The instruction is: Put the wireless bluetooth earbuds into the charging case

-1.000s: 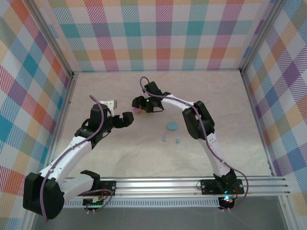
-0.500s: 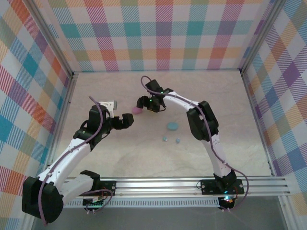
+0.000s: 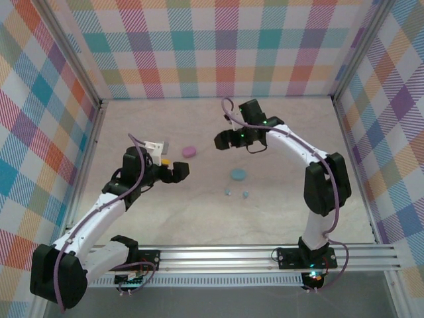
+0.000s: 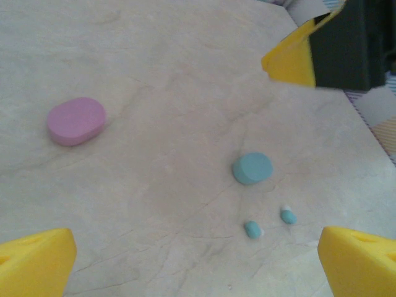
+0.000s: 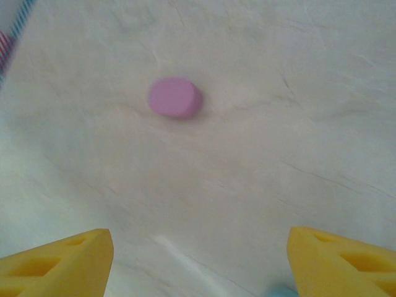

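Note:
Two tiny light blue earbuds (image 3: 227,191) (image 4: 252,229) lie side by side on the table, the second one (image 3: 245,195) (image 4: 288,216) just right of the first. Behind them sits a closed blue charging case (image 3: 238,175) (image 4: 252,167). A closed pink case (image 3: 190,152) (image 4: 76,120) (image 5: 174,98) lies further back and to the left. My left gripper (image 3: 177,169) (image 4: 198,266) hovers open, left of the buds and near the pink case. My right gripper (image 3: 219,141) (image 5: 199,263) is open and empty, just right of the pink case, pointing at it.
The marbled tabletop (image 3: 199,212) is walled by plaid panels (image 3: 218,46) on three sides. A metal rail (image 3: 265,255) carries the arm bases along the near edge. The right gripper's yellow finger (image 4: 291,59) shows in the left wrist view, top right.
My right gripper has opened wider and drawn back to the right, away from the pink case, which now lies uncovered on the table. The left gripper shifted slightly toward the near side.

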You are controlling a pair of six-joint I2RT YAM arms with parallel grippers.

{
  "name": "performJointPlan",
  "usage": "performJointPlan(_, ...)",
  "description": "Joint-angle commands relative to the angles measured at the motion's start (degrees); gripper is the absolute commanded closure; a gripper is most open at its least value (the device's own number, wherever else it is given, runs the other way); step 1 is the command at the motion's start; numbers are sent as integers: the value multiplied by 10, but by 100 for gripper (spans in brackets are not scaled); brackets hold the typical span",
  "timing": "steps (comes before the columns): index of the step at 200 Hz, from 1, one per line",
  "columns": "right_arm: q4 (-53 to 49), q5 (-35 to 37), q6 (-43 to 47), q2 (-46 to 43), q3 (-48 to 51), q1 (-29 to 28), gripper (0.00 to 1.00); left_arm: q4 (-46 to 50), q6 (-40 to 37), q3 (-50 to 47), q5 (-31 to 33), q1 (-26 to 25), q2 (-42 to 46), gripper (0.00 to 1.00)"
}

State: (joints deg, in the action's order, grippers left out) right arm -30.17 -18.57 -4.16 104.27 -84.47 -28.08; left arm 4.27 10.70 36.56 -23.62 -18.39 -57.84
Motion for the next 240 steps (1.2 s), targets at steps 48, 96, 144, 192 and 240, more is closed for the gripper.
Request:
performJointPlan(48,-41,64,309,-15,79,20,24,-37,-46,34,-37,-66,-86,1)
performJointPlan(96,-57,70,388,-1,79,43,26,-41,-64,44,-31,-82,-119,1)
performJointPlan(144,-70,22,427,5,79,50,27,-49,-64,50,-30,-83,-148,1)
performJointPlan(192,-85,3,466,4,104,33,31,-43,-67,54,-31,-84,-156,1)
performJointPlan(240,-115,11,480,16,111,7,33,-33,-67,54,-31,-85,-154,2)
